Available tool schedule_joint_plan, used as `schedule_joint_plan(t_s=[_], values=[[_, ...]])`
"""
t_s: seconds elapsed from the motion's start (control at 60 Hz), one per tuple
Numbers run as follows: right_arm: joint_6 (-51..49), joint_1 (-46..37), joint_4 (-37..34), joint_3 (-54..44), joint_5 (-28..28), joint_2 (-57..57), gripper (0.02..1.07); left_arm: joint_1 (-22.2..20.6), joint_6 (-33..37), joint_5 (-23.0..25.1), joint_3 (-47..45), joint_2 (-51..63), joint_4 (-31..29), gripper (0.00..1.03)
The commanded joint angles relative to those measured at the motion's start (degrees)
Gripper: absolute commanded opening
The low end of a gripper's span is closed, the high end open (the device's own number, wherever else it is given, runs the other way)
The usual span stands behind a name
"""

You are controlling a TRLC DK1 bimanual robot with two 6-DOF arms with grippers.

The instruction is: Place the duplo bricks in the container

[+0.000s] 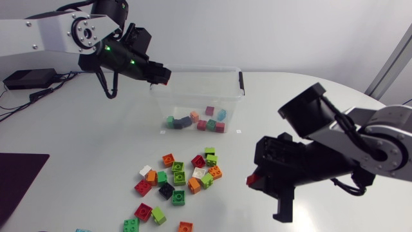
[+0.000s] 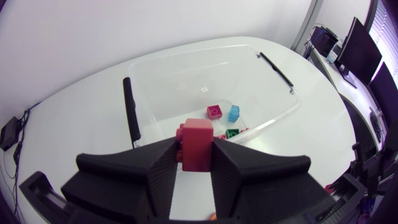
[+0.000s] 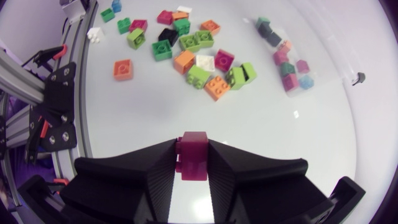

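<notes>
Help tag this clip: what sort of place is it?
Likely a robotics lab: left gripper holds a red brick, right gripper a magenta brick, over a white table with duplo bricks and a container.

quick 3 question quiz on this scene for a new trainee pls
1. True or false: the left claw is shut on a red plastic duplo brick close to the clear plastic container.
2. What does the right claw hold? A) a magenta plastic duplo brick B) an orange brick C) nothing
3. Fill in: most of the loose duplo bricks lie on the white ____.
Key: 1 true; 2 A; 3 table.
</notes>
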Motion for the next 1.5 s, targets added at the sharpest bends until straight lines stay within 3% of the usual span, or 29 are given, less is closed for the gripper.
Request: schedule_joint_plan(t_s=[0.0, 0.167, 0.217, 0.3, 0.367, 0.717, 1.067, 1.367, 1.483], values=[[1.42, -1.50, 1.08, 3.32, -0.89, 1.39, 0.15, -0.47, -2.05, 0.62, 3.78, 3.32, 0.88, 0.25], [3.62, -3.78, 3.90, 7.45, -1.33, 3.42, 0.15, -0.74, -2.22, 0.62, 7.99, 8.15, 1.40, 0.28], [3.80, -5.02, 4.42, 8.76, -1.85, 4.38, 0.15, -0.65, -2.49, 0.62, 9.31, 9.56, 1.40, 0.46], [5.03, -6.33, 6.18, 11.14, -2.03, 6.05, 0.15, -0.21, -2.40, 0.44, 10.10, 10.18, 1.40, 0.86], [5.91, -7.12, 7.50, 13.16, -2.29, 7.55, 0.15, 0.41, -2.31, 0.44, 9.66, 9.03, 1.40, 0.98], [13.99, -8.27, 15.15, 24.32, -2.29, 16.07, 0.15, 7.96, 3.67, 0.44, -0.80, -7.31, -1.23, 0.98], [20.14, -8.53, 20.60, 32.67, -0.98, 22.40, 0.15, 16.67, 19.93, 0.62, -17.93, -22.87, -4.13, 0.98], [23.40, -8.44, 23.76, 39.44, 1.40, 31.10, 0.15, 24.05, 33.73, 7.21, -25.76, -27.70, -8.00, 0.97], [24.54, -8.00, 24.82, 42.16, 3.24, 34.35, 0.15, 25.54, 39.70, 7.47, -29.36, -29.02, -8.88, 0.97]])
